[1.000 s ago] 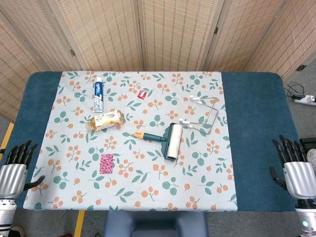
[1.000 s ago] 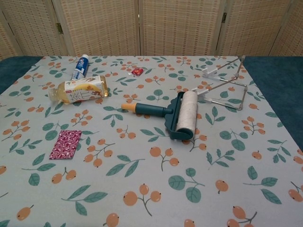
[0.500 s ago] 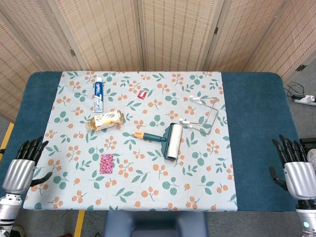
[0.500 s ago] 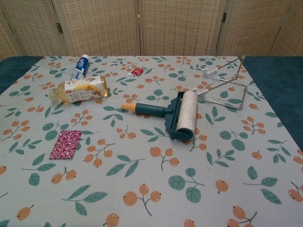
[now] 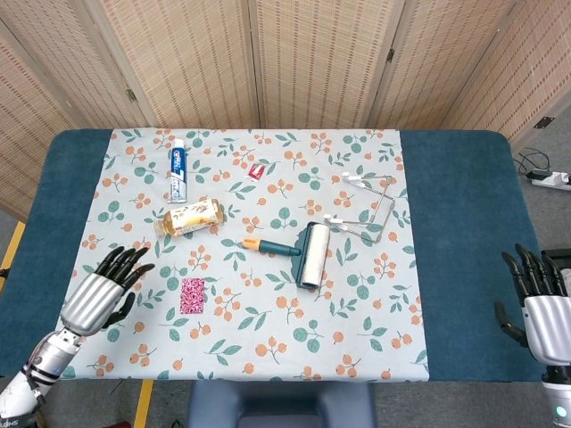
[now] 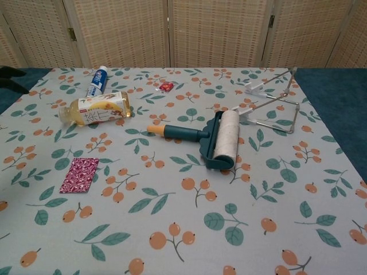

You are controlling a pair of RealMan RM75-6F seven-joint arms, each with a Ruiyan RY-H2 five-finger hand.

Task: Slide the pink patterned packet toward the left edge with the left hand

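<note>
A: Where is the packet [image 5: 192, 295] lying now?

B: It is lying flat on the floral cloth [image 5: 268, 339], in the near-left part, in front of the bottle [image 5: 188, 218] and well apart from the lint roller [image 5: 303, 252]. Its long axis is running from the near edge toward the far edge of the table [image 5: 464, 232]. In the chest view it is leaning a little, with the far end tilting slightly to the right.

A: And the left hand [image 5: 100, 293]?

B: It is hovering over the cloth, to the left of the packet and near it, but not touching it. The fingers are spread apart and pointing toward the upper right. It is holding nothing.

A: The right hand [image 5: 541, 303]?

B: It is staying by the right edge of the table, far from everything. Its fingers are also spread and are pointing away from the robot, with nothing between them.

A: What else is lying there?

B: A toothpaste tube [image 5: 177, 168] behind the bottle, and a wire rack [image 5: 370, 209] to the right of the roller.
</note>
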